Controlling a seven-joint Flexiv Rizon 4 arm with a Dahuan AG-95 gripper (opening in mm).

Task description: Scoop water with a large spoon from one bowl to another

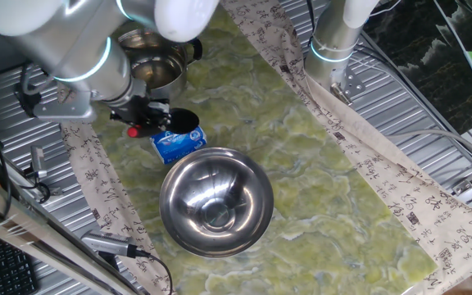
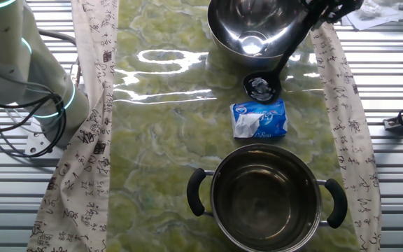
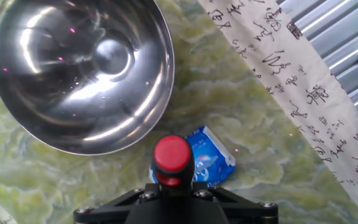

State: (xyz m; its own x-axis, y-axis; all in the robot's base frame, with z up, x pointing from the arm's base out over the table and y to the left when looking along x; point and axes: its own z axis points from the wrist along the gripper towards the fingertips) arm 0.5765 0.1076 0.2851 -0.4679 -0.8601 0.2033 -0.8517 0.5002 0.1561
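My gripper (image 1: 143,113) is shut on the large spoon's dark handle, whose round red end (image 3: 171,155) pokes out just past the jaws (image 3: 176,198). The spoon's dark cup (image 2: 261,87) hangs level over the mat, between the round steel bowl (image 2: 238,24) and the steel pot (image 2: 268,203), right above a tissue pack. A wet glint shows in the cup; it may be water. I cannot make out water in the bowl (image 1: 215,205) or the pot (image 1: 156,70).
A blue-and-white tissue pack (image 2: 259,117) lies on the green marbled mat (image 1: 318,164) under the spoon. The pot has two black side handles. Printed cloth strips (image 1: 400,188) edge the mat, with ribbed metal table beyond. A second arm's base (image 1: 334,41) stands at the back.
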